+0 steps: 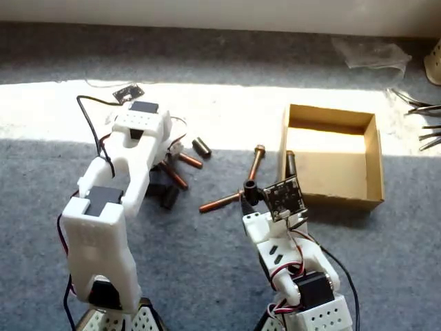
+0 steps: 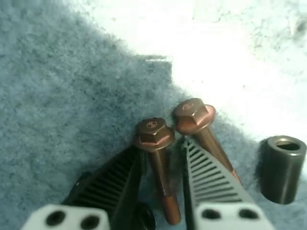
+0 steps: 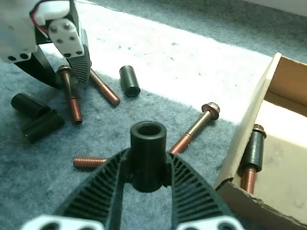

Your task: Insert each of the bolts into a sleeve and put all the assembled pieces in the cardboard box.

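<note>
On the carpet (image 1: 207,276) at 9 o'clock of the cardboard box (image 1: 337,189) you have four loose bolts (image 3: 196,127) and three loose sleeves (image 3: 129,80). One assembled piece (image 3: 252,153) leans inside the box. Left gripper (image 2: 161,147) fingers are slightly spread, straddling one bolt (image 2: 160,182). Right gripper (image 3: 147,154) pinches a fourth sleeve (image 3: 148,139) upright.

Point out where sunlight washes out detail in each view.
High view: a sun band bleaches the carpet and the cardboard box floor. Left wrist view: glare whitens the carpet beyond the two bolts. Right wrist view: a bright strip runs behind the held sleeve.
</note>
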Available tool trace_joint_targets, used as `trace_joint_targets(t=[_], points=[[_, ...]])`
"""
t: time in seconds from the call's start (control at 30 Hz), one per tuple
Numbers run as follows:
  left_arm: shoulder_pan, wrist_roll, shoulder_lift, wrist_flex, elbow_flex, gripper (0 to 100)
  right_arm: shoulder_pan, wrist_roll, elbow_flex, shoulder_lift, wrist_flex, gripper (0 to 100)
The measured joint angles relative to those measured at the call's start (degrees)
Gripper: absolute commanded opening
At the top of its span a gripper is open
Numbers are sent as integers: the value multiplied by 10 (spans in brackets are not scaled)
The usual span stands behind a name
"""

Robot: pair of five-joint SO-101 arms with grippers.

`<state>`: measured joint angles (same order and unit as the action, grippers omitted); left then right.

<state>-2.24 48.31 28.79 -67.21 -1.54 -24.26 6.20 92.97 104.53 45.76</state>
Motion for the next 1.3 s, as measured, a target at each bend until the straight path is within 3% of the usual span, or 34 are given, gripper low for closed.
trace_joint_targets(t=[0.67, 1.1, 1.3], points=[[18, -4, 9, 6, -19, 53, 0, 0, 0, 0, 0, 3], [25, -283, 9, 84, -18, 53, 0, 0, 0, 0, 0, 3], [25, -353, 9, 97, -18, 53, 0, 0, 0, 0, 0, 3]])
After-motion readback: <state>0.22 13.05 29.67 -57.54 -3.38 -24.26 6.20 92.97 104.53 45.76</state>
